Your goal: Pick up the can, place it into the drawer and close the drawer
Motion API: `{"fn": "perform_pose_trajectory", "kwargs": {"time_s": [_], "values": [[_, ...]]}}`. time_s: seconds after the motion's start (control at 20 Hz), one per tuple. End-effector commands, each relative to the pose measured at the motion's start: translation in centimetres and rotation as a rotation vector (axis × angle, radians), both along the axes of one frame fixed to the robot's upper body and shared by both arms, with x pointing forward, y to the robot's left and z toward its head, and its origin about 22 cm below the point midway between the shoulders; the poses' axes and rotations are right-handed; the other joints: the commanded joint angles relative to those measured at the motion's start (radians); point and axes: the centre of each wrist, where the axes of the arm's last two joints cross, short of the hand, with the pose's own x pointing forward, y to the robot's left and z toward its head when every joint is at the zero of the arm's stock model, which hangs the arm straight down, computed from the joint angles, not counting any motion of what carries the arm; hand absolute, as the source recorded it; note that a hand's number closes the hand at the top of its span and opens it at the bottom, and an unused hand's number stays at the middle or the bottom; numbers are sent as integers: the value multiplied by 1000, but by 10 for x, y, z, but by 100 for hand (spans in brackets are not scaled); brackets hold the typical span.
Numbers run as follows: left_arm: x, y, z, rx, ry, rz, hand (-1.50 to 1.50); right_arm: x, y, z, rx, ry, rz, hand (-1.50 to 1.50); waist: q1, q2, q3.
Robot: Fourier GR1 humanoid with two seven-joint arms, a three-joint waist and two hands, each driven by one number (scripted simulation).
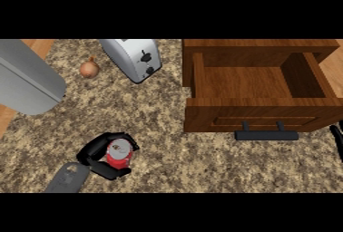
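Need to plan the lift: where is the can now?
In the head view, lower left on the counter, the can sits inside the left robot hand's curled fingers, left of the open drawer.

Looked like a home kitchen: speckled granite counter (174, 149) w/ toaster (136, 58), onion (89, 69), open wooden drawer (258, 115).

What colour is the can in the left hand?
Red with a silver-grey top; the can shows in the head view, the left hand curled round it.
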Motion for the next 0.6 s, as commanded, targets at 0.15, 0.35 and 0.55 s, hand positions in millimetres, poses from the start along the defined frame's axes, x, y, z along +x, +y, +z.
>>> {"fn": "perform_pose_trajectory", "kwargs": {"time_s": [0.15, 0.35, 0.55], "values": [[0, -10, 7, -135, 40, -112, 150, 3, -16, -5, -1, -5, -27, -150, 1, 1, 0], [0, 10, 6, -157, 7, 381, 150, -4, -5, -7, 12, -6, 3, -150, 10, 1, 1], [-5, 34, 6, -155, -33, 854, 150, -8, 0, -2, 4, -1, -36, -150, 27, 0, 1]]}}
